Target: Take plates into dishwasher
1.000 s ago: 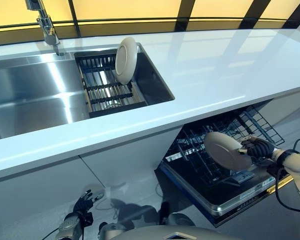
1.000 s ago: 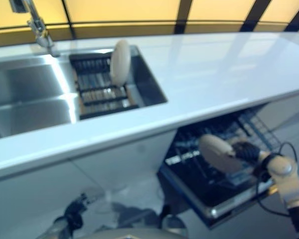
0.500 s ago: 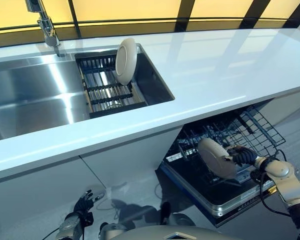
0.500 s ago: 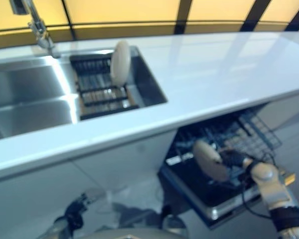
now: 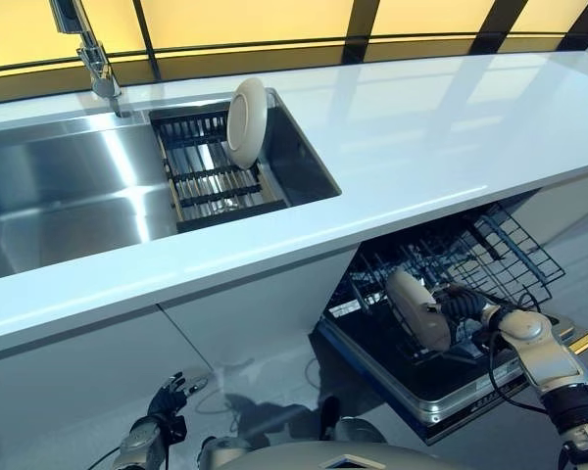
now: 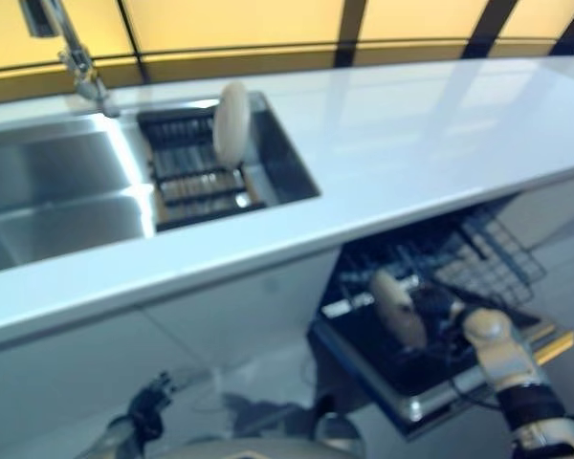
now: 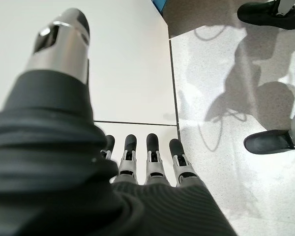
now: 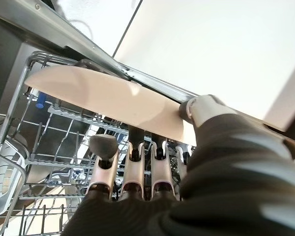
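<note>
My right hand (image 5: 463,304) is shut on a white plate (image 5: 415,307) and holds it nearly on edge inside the pulled-out dishwasher rack (image 5: 505,250). In the right wrist view the thumb (image 8: 200,109) and fingers (image 8: 132,167) pinch the plate (image 8: 103,99) above the rack wires (image 8: 49,162). A second white plate (image 5: 246,122) stands upright in the black drying rack (image 5: 211,176) in the sink. My left hand (image 5: 162,406) hangs low by the floor, fingers straight and empty, as the left wrist view (image 7: 147,162) shows.
The white counter (image 5: 441,127) runs over the open dishwasher door (image 5: 441,387). The steel sink (image 5: 59,196) and tap (image 5: 88,49) are at the back left. A white cabinet front (image 5: 88,377) is under the counter. My dark feet (image 7: 270,12) stand on the floor.
My right hand has moved the plate left and down into the rack and turned it more upright. The left hand has not moved.
</note>
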### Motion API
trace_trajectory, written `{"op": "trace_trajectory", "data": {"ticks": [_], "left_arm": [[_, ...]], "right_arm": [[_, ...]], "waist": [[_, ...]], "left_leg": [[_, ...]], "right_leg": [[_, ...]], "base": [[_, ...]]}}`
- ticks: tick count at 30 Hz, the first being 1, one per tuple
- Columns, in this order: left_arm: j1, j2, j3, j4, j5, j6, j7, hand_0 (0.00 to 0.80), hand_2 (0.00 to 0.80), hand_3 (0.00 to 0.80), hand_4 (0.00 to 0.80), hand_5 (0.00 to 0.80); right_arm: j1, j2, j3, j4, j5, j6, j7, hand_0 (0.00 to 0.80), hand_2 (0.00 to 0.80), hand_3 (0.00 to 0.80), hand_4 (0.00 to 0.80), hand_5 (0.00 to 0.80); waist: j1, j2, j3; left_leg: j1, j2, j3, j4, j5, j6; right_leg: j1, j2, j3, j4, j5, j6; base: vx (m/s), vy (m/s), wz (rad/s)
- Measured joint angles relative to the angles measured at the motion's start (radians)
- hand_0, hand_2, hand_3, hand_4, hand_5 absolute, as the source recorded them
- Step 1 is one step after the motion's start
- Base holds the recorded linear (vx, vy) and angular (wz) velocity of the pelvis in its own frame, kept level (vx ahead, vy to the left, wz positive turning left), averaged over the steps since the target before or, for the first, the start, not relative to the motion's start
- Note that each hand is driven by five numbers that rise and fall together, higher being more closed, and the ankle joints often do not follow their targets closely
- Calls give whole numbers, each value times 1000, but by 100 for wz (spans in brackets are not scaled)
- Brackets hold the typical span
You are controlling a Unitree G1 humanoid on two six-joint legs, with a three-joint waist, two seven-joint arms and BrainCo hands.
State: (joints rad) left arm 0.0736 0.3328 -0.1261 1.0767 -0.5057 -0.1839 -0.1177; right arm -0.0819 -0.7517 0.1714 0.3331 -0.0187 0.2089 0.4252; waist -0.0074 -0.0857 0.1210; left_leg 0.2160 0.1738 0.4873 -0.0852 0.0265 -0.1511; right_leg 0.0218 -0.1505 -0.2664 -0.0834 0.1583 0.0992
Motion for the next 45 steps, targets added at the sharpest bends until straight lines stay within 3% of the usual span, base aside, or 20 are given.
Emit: {"op": "trace_trajectory", "data": {"ticks": [14, 15, 16, 34, 45], "left_arm": [[0, -6, 0, 1, 0, 0, -3, 0, 0, 0, 0, 0], [0, -6, 0, 1, 0, 1, -5, 0, 0, 0, 0, 0], [0, -6, 0, 1, 0, 1, -6, 0, 0, 0, 0, 0], [-1, -7, 0, 1, 1, 1, -7, 0, 0, 0, 0, 0], [-1, -6, 0, 1, 0, 1, -6, 0, 0, 0, 0, 0]], "right_arm": [[-84, 34, 39, 105, 0, 63, -18, 800, 800, 800, 800, 800], [-88, 37, 40, 110, 0, 64, -18, 693, 693, 693, 693, 693], [-89, 37, 41, 112, 0, 66, -18, 0, 0, 0, 0, 0], [-113, 39, 54, 112, 27, 91, -57, 0, 0, 0, 0, 0], [-110, 6, -55, 58, 57, 100, -96, 0, 0, 0, 0, 0]], "waist": [[23, 7, -2], [23, 8, -2], [23, 8, -3], [22, 15, -8], [18, 8, -9]], "left_leg": [[1, 0, -10, 1, 1, 0], [0, -1, -12, 1, 1, 1], [-1, -1, -15, 1, 1, 1], [-1, -2, -24, 1, 1, 1], [-1, -2, -22, 0, 1, 1]], "right_leg": [[8, -3, -11, 0, 2, -3], [9, -3, -13, 0, 2, -3], [10, -4, -16, 0, 2, -3], [11, -4, -18, 0, 5, -7], [11, -3, -16, 1, 7, -6]], "base": [[2, 2, 1], [4, 16, 6], [2, 15, 6], [0, 1, 0], [0, 0, 0]]}}
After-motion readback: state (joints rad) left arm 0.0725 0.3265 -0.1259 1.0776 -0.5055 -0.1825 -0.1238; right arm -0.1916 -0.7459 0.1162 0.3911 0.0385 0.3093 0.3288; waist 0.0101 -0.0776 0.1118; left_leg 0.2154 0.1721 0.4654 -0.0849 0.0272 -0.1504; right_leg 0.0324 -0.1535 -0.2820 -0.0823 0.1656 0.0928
